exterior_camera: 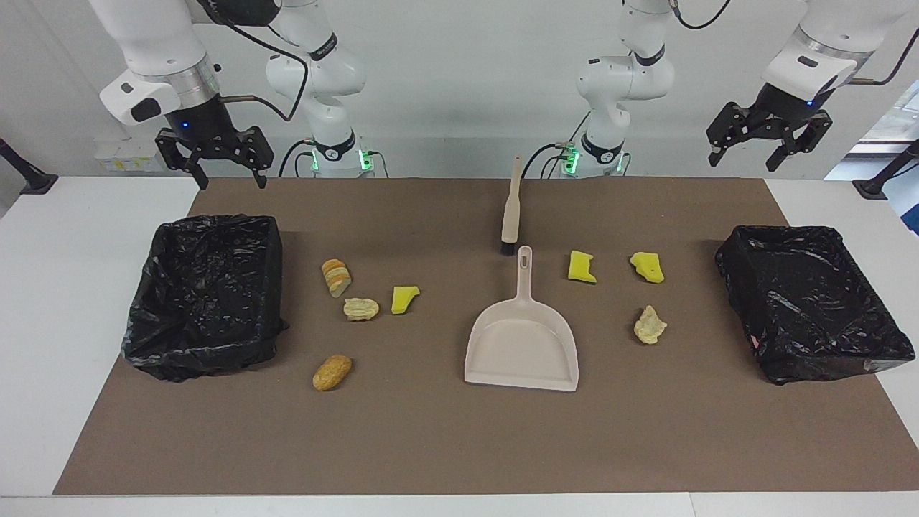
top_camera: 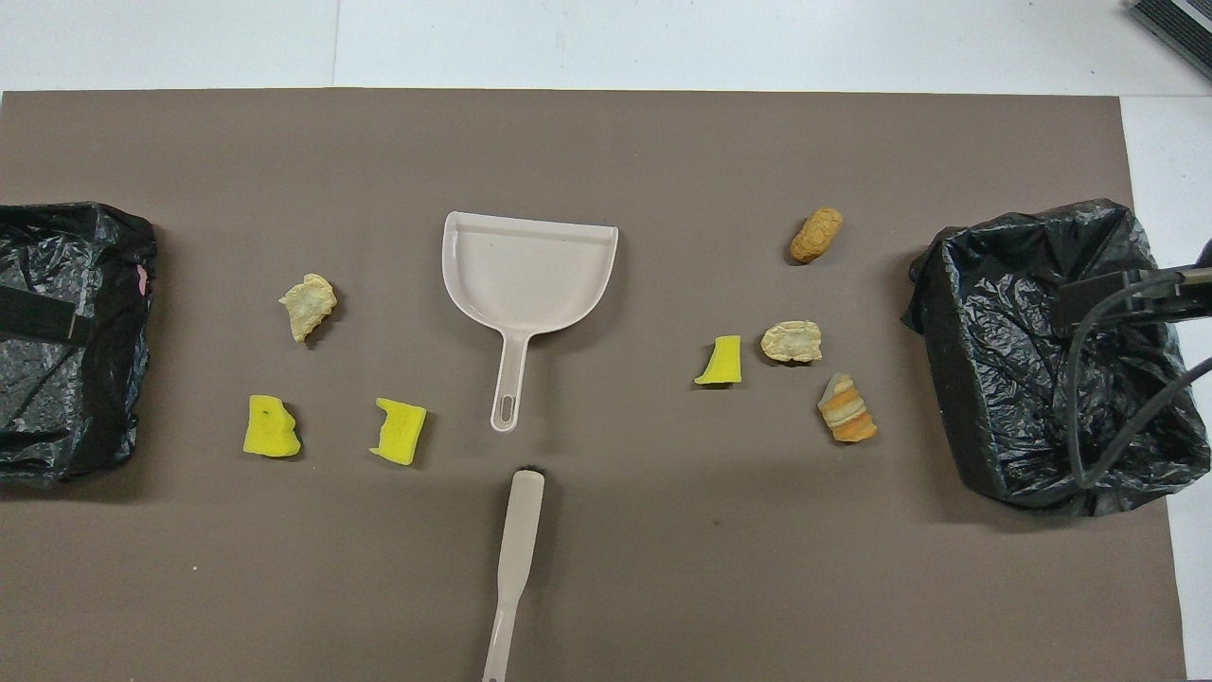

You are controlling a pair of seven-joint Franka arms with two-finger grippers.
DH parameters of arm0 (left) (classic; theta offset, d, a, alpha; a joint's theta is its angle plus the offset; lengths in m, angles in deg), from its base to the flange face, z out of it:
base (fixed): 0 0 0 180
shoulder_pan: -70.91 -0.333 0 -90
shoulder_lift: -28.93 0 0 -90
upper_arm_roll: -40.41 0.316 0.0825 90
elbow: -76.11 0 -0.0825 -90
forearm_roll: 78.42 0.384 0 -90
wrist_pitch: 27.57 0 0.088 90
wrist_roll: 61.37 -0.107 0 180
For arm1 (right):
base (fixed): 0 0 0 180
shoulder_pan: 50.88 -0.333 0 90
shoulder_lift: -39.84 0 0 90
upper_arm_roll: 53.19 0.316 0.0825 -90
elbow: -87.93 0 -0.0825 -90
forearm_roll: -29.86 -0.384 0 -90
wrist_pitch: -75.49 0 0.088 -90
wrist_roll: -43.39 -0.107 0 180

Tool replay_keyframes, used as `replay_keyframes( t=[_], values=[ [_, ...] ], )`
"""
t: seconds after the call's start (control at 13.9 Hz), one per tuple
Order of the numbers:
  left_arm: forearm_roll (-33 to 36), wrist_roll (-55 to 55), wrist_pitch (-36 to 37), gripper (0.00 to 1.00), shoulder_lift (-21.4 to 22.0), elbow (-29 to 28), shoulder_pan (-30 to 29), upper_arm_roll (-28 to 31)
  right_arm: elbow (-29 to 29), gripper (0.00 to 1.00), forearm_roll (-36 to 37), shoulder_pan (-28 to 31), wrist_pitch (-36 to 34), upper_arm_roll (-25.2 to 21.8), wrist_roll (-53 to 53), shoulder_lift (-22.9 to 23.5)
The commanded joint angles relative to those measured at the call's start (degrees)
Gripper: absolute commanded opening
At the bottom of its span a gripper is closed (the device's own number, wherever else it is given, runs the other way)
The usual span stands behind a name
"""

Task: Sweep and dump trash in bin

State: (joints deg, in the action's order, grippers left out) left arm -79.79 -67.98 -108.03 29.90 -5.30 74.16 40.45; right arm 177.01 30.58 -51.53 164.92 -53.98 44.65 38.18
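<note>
Brown mat [exterior_camera: 459,445]: it covers the middle of your table and carries everything below.
Dustpan [exterior_camera: 522,348]: beige, flat on the mat at mid-table, handle toward the robots.
Brush [exterior_camera: 510,215]: beige with black bristles, lying just nearer to the robots than the dustpan's handle, bristles toward it, not touching.
Trash, right arm's end: sliced mini loaf [exterior_camera: 335,277], beige lump [exterior_camera: 360,309], yellow chunk [exterior_camera: 404,299] close together; brown roll [exterior_camera: 332,372] farther from the robots.
Trash, left arm's end: two yellow chunks [exterior_camera: 581,266] [exterior_camera: 647,266] side by side, a beige lump [exterior_camera: 650,324] farther out.
Bins: one black-lined bin [exterior_camera: 204,294] at the right arm's end, another [exterior_camera: 808,301] at the left arm's end.
Right gripper [exterior_camera: 228,181]: you see it raised over the mat's edge by its bin, jaws apart, holding nothing.
Left gripper [exterior_camera: 743,159]: raised above the table near its bin, jaws apart, holding nothing.
</note>
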Motion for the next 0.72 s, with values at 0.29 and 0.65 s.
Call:
replay_keyframes(
  t=[0.29,0.65],
  values=[
    [0.0,0.5,-1.6,1.0,4.3,-6.3,2.1,-1.1,1.4,1.0,-0.9,0.3,0.7,0.1,-1.2,-1.1],
    [-0.1,8.0,-10.3,1.0,12.5,-22.4,11.2,-1.2,1.4,1.0,-0.9,0.3,0.7,0.1,-1.2,-1.1]
  ],
)
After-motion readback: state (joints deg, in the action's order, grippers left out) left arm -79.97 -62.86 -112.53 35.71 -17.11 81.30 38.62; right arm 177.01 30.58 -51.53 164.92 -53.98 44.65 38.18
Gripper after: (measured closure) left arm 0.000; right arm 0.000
